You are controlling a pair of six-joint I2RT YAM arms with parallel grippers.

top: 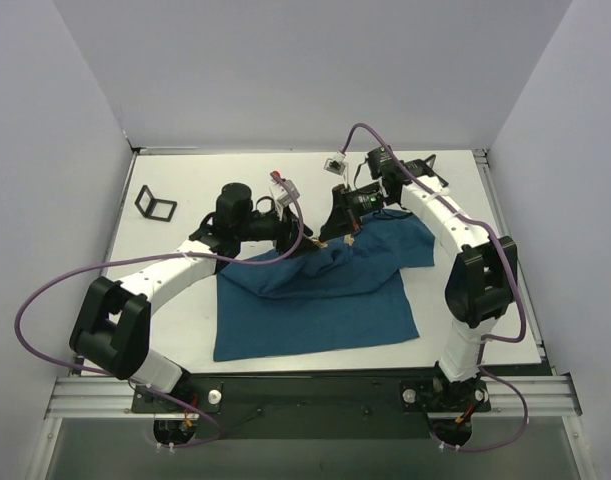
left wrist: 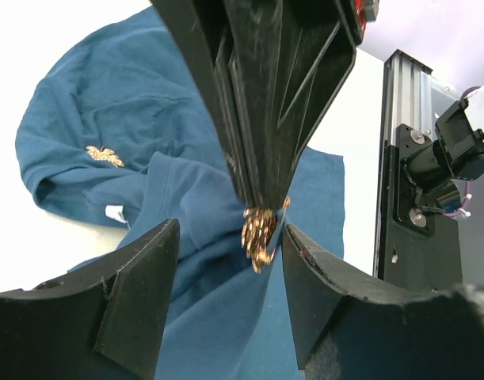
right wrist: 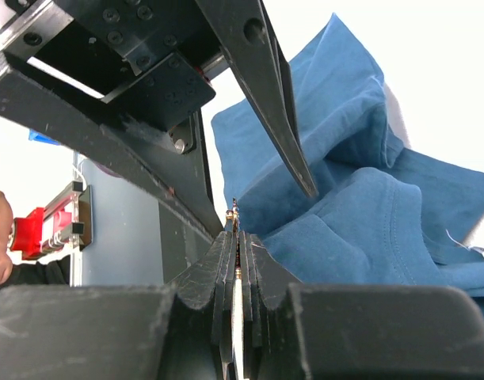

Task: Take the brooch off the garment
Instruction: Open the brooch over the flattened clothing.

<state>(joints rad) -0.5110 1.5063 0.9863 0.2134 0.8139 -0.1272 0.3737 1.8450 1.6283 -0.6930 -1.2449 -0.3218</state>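
Observation:
The dark teal garment [top: 315, 300] lies crumpled on the white table, with a fold drawn up toward both grippers. My right gripper [right wrist: 238, 233] is shut on the small gold brooch [left wrist: 260, 229], which hangs from its fingertips just above the cloth. A thin gold edge of the brooch [right wrist: 236, 215] pokes out past the jaws. I cannot tell whether it is still pinned to the fabric. My left gripper [left wrist: 230, 265] is open, one finger on each side of the brooch and touching neither it nor the cloth. A second gold leaf-like ornament [left wrist: 104, 155] sits flat on the garment farther off.
A black square frame [top: 155, 204] stands at the table's far left. An aluminium rail [top: 315, 395] runs along the near edge. White walls close in three sides. Both arms' purple cables [top: 365, 135] loop above.

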